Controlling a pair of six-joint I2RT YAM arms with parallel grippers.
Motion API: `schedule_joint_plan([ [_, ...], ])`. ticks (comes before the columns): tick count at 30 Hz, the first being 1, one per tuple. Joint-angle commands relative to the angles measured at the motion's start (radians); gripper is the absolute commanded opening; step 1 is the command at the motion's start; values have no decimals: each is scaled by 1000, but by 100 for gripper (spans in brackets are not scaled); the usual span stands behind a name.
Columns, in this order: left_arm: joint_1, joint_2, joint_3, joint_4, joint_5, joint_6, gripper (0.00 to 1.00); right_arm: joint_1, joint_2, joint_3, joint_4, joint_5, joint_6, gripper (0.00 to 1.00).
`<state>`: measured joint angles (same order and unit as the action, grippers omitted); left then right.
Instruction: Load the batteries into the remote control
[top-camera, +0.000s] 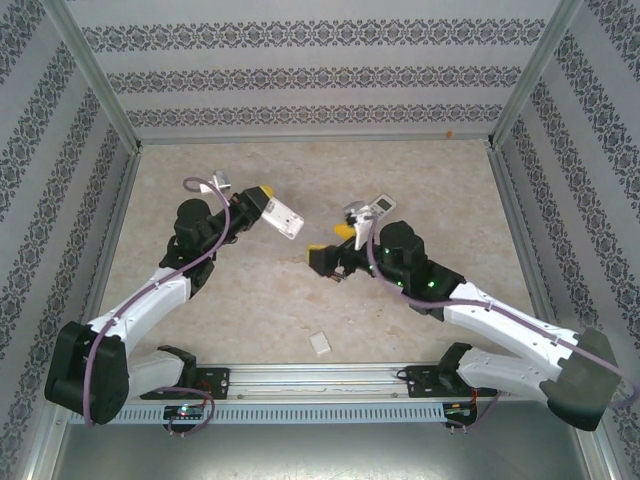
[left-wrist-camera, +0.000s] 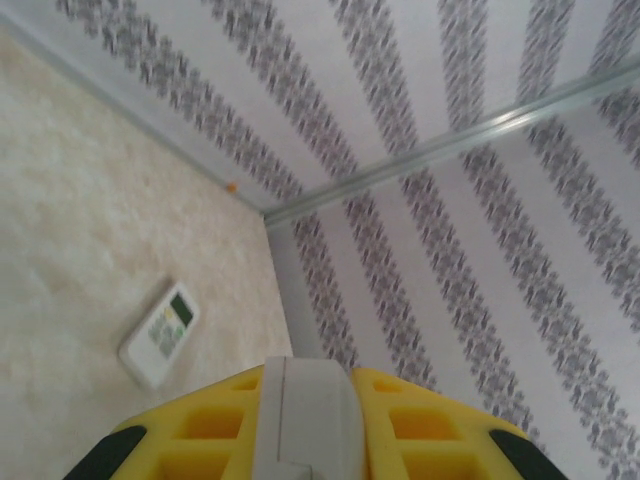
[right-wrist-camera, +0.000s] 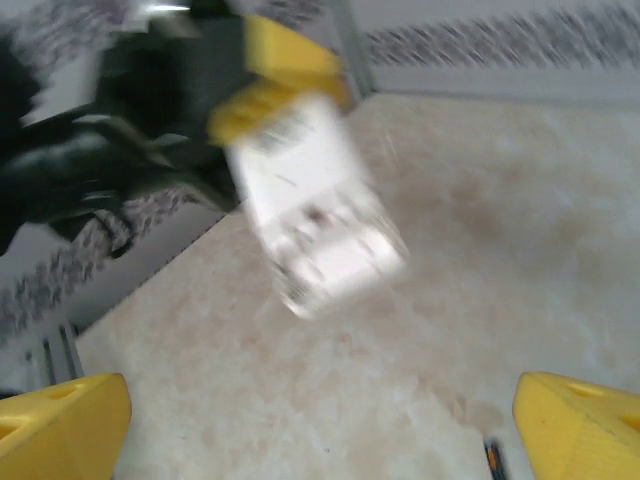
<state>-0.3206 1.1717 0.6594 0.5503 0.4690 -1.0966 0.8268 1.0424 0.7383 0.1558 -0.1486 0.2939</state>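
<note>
My left gripper (top-camera: 265, 202) is shut on a white remote control (top-camera: 284, 219) and holds it above the table, left of centre. In the left wrist view its yellow fingers (left-wrist-camera: 420, 425) clamp the remote's white body (left-wrist-camera: 310, 415). My right gripper (top-camera: 332, 242) stands open just to the right of that remote, nothing between its yellow fingers (right-wrist-camera: 585, 430). In the right wrist view the held remote (right-wrist-camera: 315, 215) is blurred ahead of the open jaws. One battery (right-wrist-camera: 493, 458), dark with an orange band, lies on the table by the right finger.
A second white remote with a green screen (top-camera: 379, 208) (left-wrist-camera: 160, 333) lies on the table behind the right gripper. A small white flat piece (top-camera: 320, 343) lies near the front rail. Patterned walls (top-camera: 300, 80) close in the beige table (top-camera: 450, 200) on three sides.
</note>
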Motion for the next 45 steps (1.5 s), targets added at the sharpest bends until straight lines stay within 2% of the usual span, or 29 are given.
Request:
schedule_joint_plan([
  [1, -73, -63, 63, -129, 14, 110, 0, 26, -7, 36, -33, 83, -450, 98],
  [4, -112, -86, 58, -124, 0, 113, 0, 71, 35, 77, -59, 98, -617, 98],
  [8, -151, -92, 61, -96, -1, 100, 0, 87, 118, 135, -60, 26, -622, 97],
  [10, -159, -95, 59, -75, 8, 90, 0, 91, 163, 159, -43, 56, -609, 94],
  [15, -164, -131, 54, -100, -2, 96, 0, 92, 232, 223, -46, 127, -573, 60],
  [18, -165, -152, 49, -106, -9, 104, 0, 90, 254, 244, -54, 127, -554, 56],
  [22, -165, -151, 45, -88, -3, 112, 0, 90, 274, 258, -50, 75, -531, 38],
  [23, -165, -154, 43, -93, -7, 132, 16, 89, 278, 261, -54, 70, -535, 36],
  [24, -164, -169, 43, -118, -31, 164, 39, 82, 281, 262, -61, 72, -541, 34],
  [25, -164, -191, 45, -164, -65, 209, 59, 67, 282, 260, -68, 73, -551, 32],
  [26, -163, -230, 61, -269, -127, 291, 75, 33, 288, 258, -81, 53, -564, 30],
  [29, -162, -347, 120, -599, -384, 481, 93, -85, 335, 262, -141, -45, -672, 25],
  [31, -161, -398, 148, -745, -509, 554, 100, -136, 394, 288, -186, -74, -788, 23],
  [32, -158, -414, 164, -804, -548, 586, 100, -157, 435, 319, -228, -102, -856, 24],
  [34, -157, -431, 187, -894, -571, 635, 100, -179, 520, 382, -298, -134, -988, 23],
  [36, -156, -441, 200, -945, -548, 673, 100, -189, 624, 479, -408, -166, -1134, 23],
  [39, -156, -447, 199, -975, -483, 699, 100, -186, 799, 673, -606, -138, -1279, 24],
  [42, -154, -431, 194, -1000, -451, 692, 100, -183, 932, 782, -665, -147, -1367, 25],
  [45, -154, -408, 186, -1006, -436, 675, 100, -173, 1026, 843, -641, -152, -1396, 26],
])
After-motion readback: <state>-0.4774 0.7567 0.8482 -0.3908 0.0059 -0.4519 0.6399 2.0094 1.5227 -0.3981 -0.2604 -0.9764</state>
